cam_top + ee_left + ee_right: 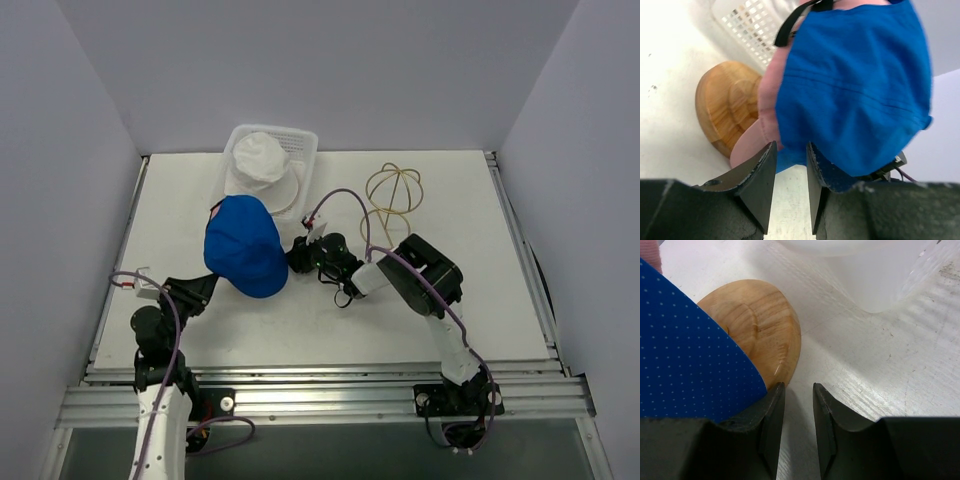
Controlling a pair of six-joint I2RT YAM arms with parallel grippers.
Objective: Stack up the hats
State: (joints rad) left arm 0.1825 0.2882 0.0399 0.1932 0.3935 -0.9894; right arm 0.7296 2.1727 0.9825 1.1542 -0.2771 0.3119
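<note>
Left of the table's middle, the royal blue cap (245,258) is sitting over the pink cap (767,100), soft and light, probably best pinched at the brim, while the left gripper (790,145) and right gripper (799,385) are beside it, narrowly parted and empty.

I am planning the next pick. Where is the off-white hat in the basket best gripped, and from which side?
Probably pinch the off-white hat by its floppy brim where it lies inside the near rim of the basket, coming down from the near side. That edge is thin and free; the rounded crown lies between the basket walls.
</note>
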